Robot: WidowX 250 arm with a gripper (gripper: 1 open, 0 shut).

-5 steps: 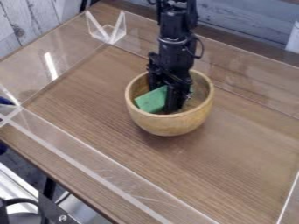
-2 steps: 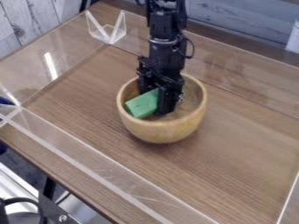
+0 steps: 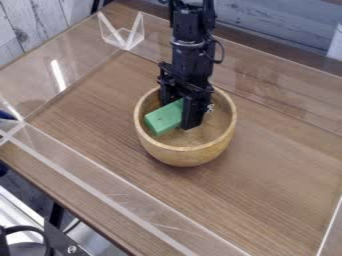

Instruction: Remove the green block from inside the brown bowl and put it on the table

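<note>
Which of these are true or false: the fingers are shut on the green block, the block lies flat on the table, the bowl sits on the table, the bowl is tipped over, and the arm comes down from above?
1. The fingers are shut on the block. True.
2. The block lies flat on the table. False: it is tilted, inside the bowl, below the rim.
3. The bowl sits on the table. True.
4. The bowl is tipped over. False: it stands upright, opening up.
5. The arm reaches down into the bowl from above. True.
</note>
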